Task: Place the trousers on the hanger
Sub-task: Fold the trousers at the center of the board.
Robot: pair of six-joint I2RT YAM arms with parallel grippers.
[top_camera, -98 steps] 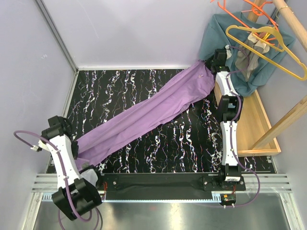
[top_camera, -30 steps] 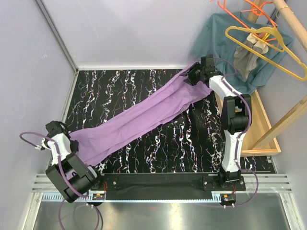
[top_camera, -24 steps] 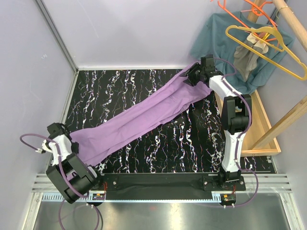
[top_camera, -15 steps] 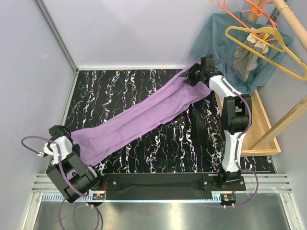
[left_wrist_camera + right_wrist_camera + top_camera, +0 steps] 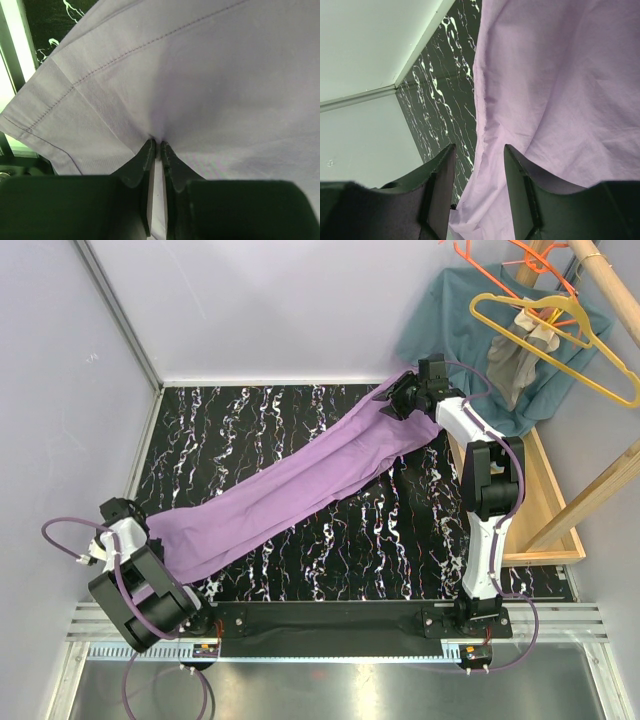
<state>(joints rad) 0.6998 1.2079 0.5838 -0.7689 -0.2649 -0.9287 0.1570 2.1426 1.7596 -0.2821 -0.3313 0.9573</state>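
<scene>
1. The trousers (image 5: 290, 485) lie stretched in a long diagonal band across the bench (image 5: 230, 430), from the near left corner to the far right corner.
2. The left tool (image 5: 155, 146) sits at the near left corner. Its fingers are clenched on the trousers just inside the stitched hem, and a small pucker of cloth is pinched between the tips.
3. The right tool (image 5: 478, 146) is at the far right corner, over the other end of the trousers. Its fingers are spread and released, and the cloth shows in the gap between them (creased along one edge, with dark marbled bench beside it).
4. The hanger (image 5: 610, 390) hangs off the bench, beyond its far right corner, in front of a teal shirt (image 5: 450, 320). It is well apart from the trousers, and neither tool touches it.
</scene>
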